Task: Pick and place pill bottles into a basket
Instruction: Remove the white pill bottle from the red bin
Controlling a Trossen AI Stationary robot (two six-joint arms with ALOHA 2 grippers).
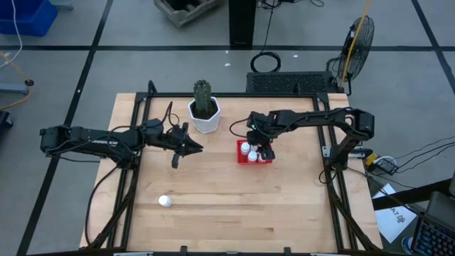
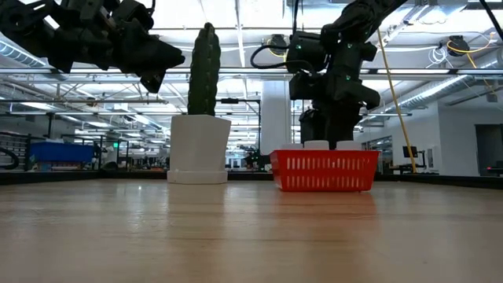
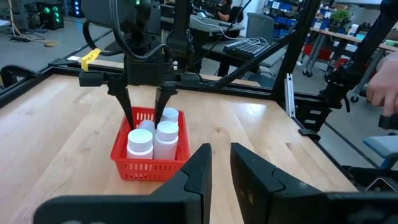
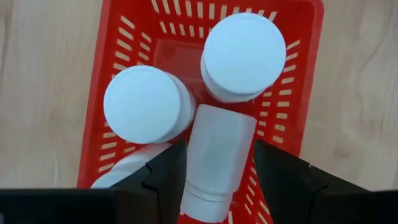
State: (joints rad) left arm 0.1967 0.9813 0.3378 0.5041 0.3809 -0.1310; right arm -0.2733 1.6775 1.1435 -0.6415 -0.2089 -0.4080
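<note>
The red basket (image 1: 245,158) stands on the table right of the cactus pot; it also shows in the low view (image 2: 324,171) and the left wrist view (image 3: 134,165). Three white pill bottles (image 4: 146,102) stand in it. My right gripper (image 4: 219,149) reaches down into the basket, part open around another pill bottle (image 4: 221,143). A further pill bottle (image 1: 164,201) rests on the table near the front left. My left gripper (image 1: 197,148) hovers left of the basket, a little open and empty; it also shows in its own wrist view (image 3: 221,155). My right gripper has the pill bottle's round sides (image 4: 196,162) between its two fingers. The fingers come from above, pointing down into the basket. The bottle sits tilted, one end toward the wrist and the other end (image 4: 227,118) between two standing bottles.
A white faceted pot with a green cactus (image 1: 205,114) stands behind and left of the basket. A black frame rail (image 1: 334,163) runs along the table's edges. A person's hand (image 3: 380,93) shows beyond the table's right side.
</note>
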